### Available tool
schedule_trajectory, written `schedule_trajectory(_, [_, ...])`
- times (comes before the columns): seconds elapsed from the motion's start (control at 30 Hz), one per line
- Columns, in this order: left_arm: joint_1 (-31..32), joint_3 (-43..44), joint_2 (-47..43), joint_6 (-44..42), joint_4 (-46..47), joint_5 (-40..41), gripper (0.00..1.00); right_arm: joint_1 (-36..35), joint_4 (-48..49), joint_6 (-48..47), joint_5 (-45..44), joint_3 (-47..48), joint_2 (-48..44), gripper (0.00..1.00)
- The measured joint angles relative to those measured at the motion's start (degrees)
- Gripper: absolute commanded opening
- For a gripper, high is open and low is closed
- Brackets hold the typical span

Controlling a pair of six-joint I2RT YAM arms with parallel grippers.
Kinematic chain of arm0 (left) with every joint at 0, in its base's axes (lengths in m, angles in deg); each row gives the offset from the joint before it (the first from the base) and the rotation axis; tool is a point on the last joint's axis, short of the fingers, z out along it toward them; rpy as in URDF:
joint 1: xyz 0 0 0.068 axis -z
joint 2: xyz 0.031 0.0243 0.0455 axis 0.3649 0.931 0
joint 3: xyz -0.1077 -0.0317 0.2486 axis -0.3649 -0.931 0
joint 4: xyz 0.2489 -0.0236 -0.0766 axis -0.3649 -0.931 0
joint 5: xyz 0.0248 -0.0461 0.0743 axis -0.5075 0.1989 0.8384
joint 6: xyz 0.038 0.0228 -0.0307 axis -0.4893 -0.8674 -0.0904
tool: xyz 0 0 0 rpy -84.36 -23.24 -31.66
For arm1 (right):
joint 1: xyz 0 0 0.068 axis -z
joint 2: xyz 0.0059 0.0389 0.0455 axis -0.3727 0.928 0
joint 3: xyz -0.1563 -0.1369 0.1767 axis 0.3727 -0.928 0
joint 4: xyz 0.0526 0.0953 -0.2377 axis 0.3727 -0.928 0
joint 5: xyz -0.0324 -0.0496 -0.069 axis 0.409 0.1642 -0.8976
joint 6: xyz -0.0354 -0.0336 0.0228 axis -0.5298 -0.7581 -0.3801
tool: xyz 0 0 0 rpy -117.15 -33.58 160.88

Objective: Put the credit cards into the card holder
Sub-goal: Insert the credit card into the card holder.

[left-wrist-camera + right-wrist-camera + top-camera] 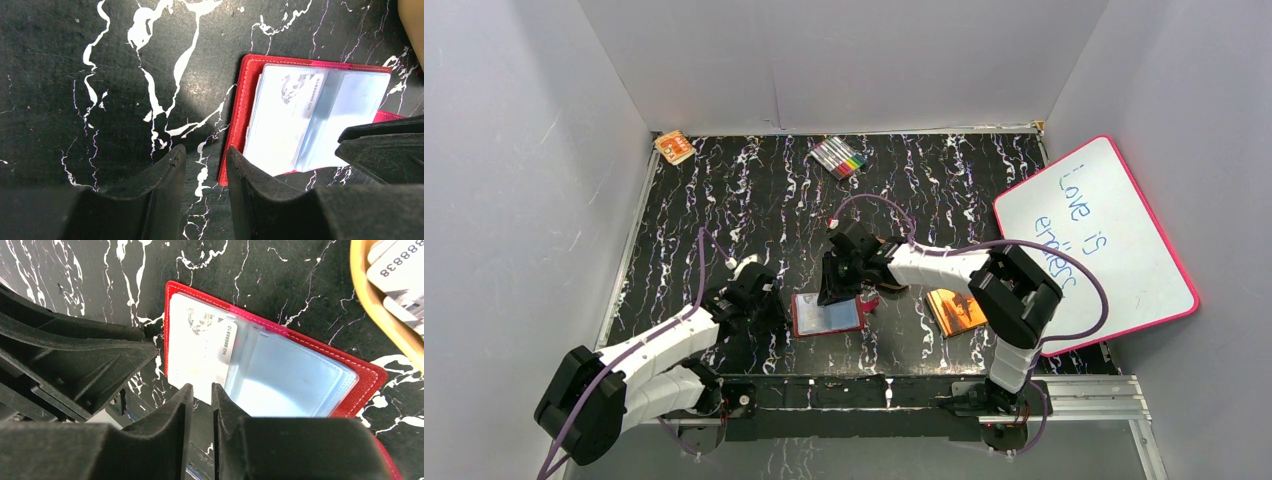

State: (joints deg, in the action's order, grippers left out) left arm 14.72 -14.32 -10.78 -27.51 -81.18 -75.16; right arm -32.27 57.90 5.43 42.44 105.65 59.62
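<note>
The red card holder [827, 314] lies open on the black marbled table, its pale-blue clear sleeves facing up [350, 105] [285, 380]. A white credit card [280, 120] [195, 355] with a printed number lies on its left page, partly under a sleeve. More credit cards [400, 270] sit in the orange tray [955, 310]. My left gripper [205, 150] [769, 300] stands open and empty just left of the holder's red edge. My right gripper [200, 387] [836, 290] hangs over the white card's near edge, jaws a narrow gap apart with the card's edge and table showing between them.
A pink-framed whiteboard [1094, 245] leans at the right. A pack of coloured markers [839, 157] and a small orange box [675, 147] lie at the back. The two grippers are close together over the holder; the left one fills the left of the right wrist view [75, 355].
</note>
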Motion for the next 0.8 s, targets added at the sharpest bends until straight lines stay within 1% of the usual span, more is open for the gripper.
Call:
schedule_trajectory(0.1, [0.00, 0.00, 0.00, 0.00, -0.04, 0.00, 0.33, -0.02, -0.15, -0.11, 0.11, 0.00, 0.26, 0.14])
schedule_trajectory(0.23, [0.00, 0.00, 0.02, 0.00, -0.07, 0.00, 0.32, -0.04, -0.76, -0.22, 0.07, 0.00, 1.18, 0.05])
schedule_trajectory(0.37, [0.00, 0.00, 0.28, 0.02, 0.13, -0.02, 0.32, -0.04, -1.90, -0.61, -0.15, 0.00, 2.12, 0.00])
schedule_trajectory(0.8, [0.00, -0.02, 2.25, 0.42, 3.63, -1.27, 0.30, -0.31, -2.54, -1.55, 0.31, 0.61, 4.76, 0.00])
